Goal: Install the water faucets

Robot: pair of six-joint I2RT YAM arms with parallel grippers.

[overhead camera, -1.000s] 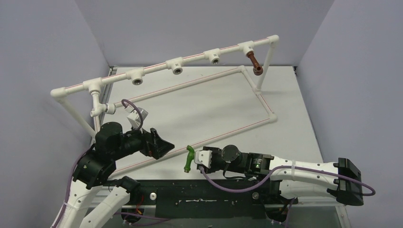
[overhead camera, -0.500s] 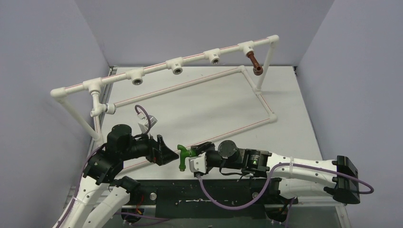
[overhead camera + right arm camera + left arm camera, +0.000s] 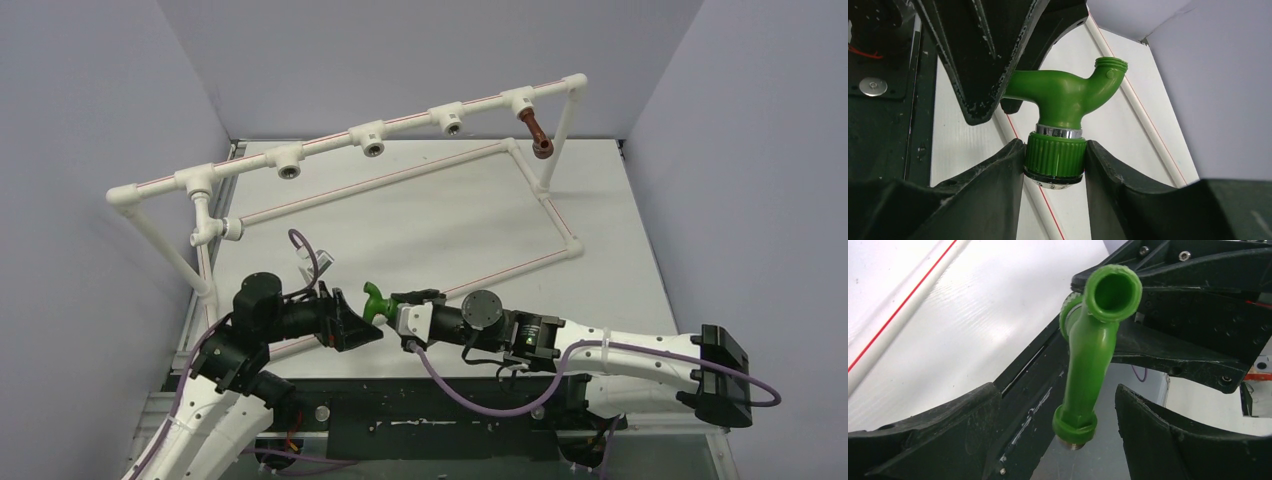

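Observation:
My right gripper (image 3: 393,306) is shut on the ribbed knob of the bright green faucet (image 3: 374,300), well above the table near the front. In the right wrist view the gripper (image 3: 1054,161) pinches the knob of the green faucet (image 3: 1063,100) from both sides. My left gripper (image 3: 362,326) is open. In the left wrist view the gripper (image 3: 1058,425) has its fingers on either side of the green faucet (image 3: 1088,360), apart from it. The reddish-brown faucet (image 3: 537,134) hangs from the rightmost tee socket of the white pipe frame (image 3: 330,140).
Three tee sockets (image 3: 452,120) (image 3: 372,141) (image 3: 289,163) on the raised top bar face forward with nothing in them. A lower white pipe loop (image 3: 545,205) lies on the table. Purple cables run along both arms. Grey walls enclose the table.
My right gripper has carried the green faucet left and away from the near edge, turning it. My left gripper has moved right until its open fingers straddle the faucet.

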